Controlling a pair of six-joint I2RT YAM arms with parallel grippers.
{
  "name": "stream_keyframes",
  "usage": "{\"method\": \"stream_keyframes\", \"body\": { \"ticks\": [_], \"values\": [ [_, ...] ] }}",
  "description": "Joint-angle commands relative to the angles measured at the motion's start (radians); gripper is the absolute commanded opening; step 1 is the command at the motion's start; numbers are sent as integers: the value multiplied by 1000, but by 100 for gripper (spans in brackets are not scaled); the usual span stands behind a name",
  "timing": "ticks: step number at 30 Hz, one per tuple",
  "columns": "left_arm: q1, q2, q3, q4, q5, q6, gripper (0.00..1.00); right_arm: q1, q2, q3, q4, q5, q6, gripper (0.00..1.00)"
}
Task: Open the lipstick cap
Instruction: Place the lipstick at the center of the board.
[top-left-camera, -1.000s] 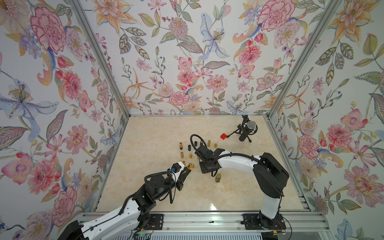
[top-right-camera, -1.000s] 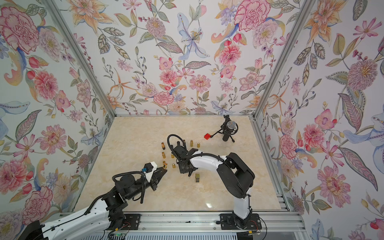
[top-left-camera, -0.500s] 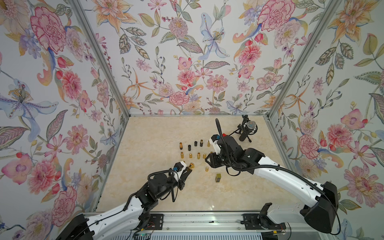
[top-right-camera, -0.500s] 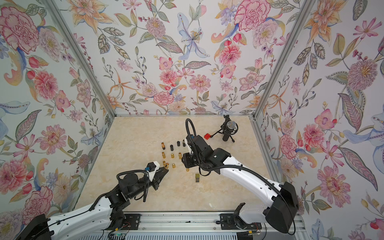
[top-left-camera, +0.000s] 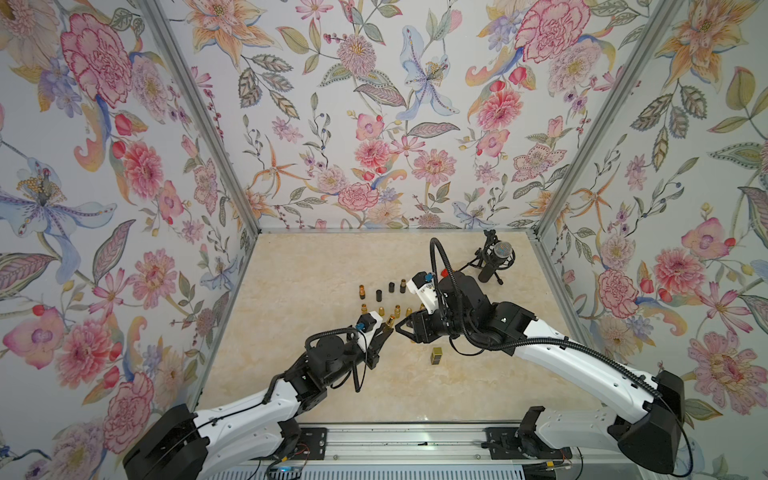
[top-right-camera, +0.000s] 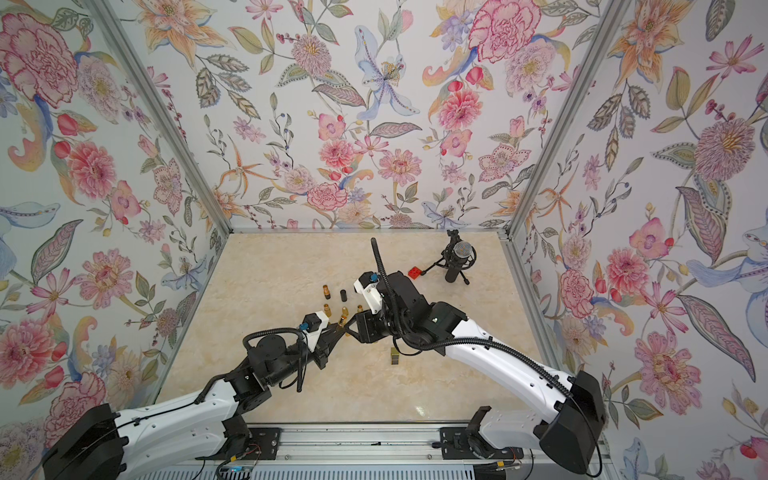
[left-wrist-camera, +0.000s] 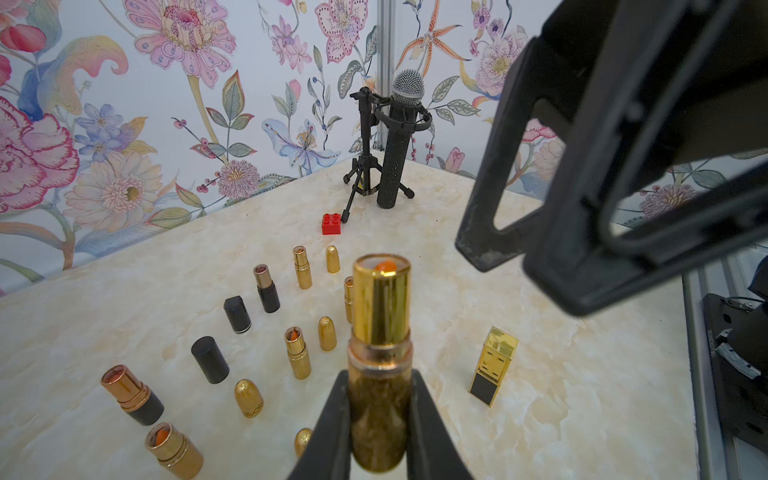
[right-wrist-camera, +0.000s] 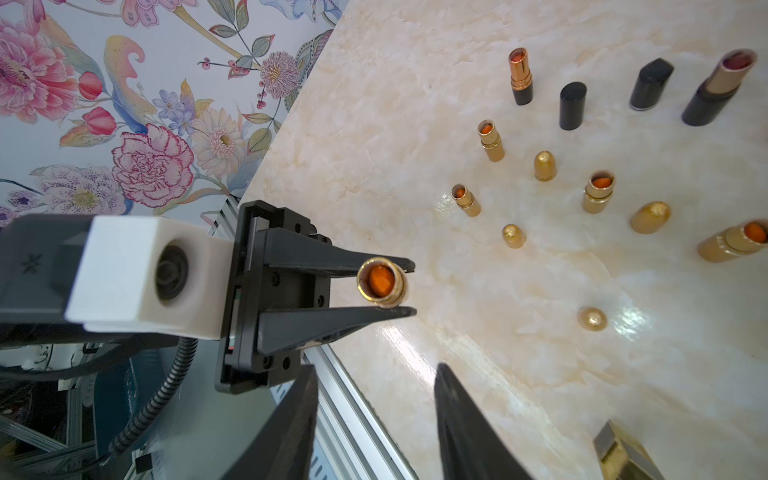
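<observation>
My left gripper (left-wrist-camera: 380, 415) is shut on the glittery lower part of a gold lipstick (left-wrist-camera: 380, 316). The lipstick is held off the table with no cap on it, and its orange tip shows at the open end (right-wrist-camera: 381, 281). In both top views the left gripper (top-left-camera: 387, 327) meets my right gripper (top-left-camera: 400, 326) tip to tip. The right gripper (right-wrist-camera: 374, 399) is open with nothing between its fingers, just short of the held lipstick. A square gold-and-black lipstick (left-wrist-camera: 494, 365) stands closed on the table nearby.
Several uncapped lipsticks, black caps and gold bullet-shaped caps (right-wrist-camera: 544, 166) stand in rows on the marble table (top-left-camera: 299, 282). A microphone on a tripod (top-left-camera: 496, 259) and a red brick (top-right-camera: 414, 273) sit at the back right. Floral walls enclose three sides; a metal rail (top-left-camera: 415, 436) runs along the front.
The right arm's elbow has swung out to the right. Its jaws have widened and its tips have come up to the left gripper. The left gripper has kept its hold and moved slightly right and back, toward the right gripper.
</observation>
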Motion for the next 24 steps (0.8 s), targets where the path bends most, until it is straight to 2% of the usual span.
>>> {"method": "stream_keyframes", "body": {
  "ticks": [1, 6, 17, 24],
  "values": [
    [-7, 1, 29, 26, 32, 13, 8, 24, 47, 37, 29, 39, -7, 48],
    [-6, -9, 29, -3, 51, 24, 8, 39, 86, 61, 30, 105, -17, 48],
    [-6, -11, 30, -25, 54, 36, 8, 46, 113, 91, 31, 104, -35, 36],
    [-5, -7, 33, -30, 60, 41, 8, 46, 131, 102, 31, 100, -43, 33]
  ]
}}
